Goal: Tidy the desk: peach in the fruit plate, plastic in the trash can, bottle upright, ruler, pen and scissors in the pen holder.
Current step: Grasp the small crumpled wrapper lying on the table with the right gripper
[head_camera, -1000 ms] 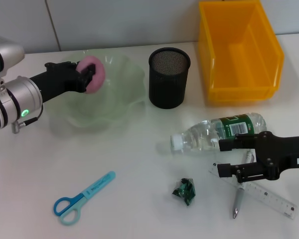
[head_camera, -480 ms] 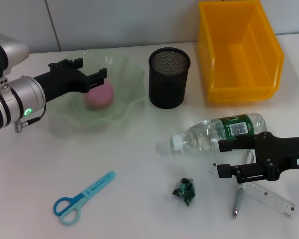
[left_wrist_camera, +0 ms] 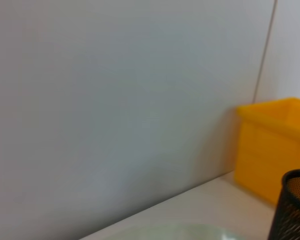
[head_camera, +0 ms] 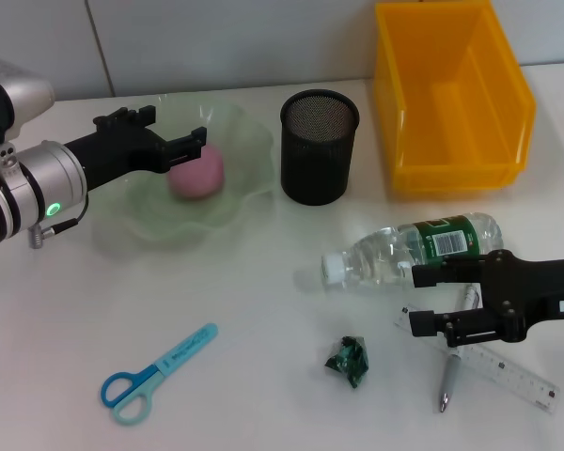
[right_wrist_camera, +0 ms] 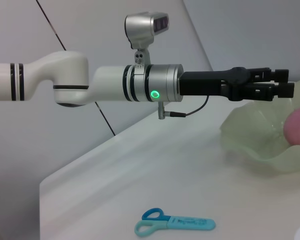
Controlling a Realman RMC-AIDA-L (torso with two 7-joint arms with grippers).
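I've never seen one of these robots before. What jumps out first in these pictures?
Probably the big yellow bin at the back right, beside the black mesh pen holder. Then the pink peach lying in the pale green fruit plate, with the left gripper open just above it. Near the front right, the right gripper hangs open by a bottle lying on its side.

bench (head_camera: 254,310): white surface, carries all items | wall (head_camera: 226,38): pale grey panels with a dark vertical seam, rises directly behind the bench's far edge, also seen in both wrist views
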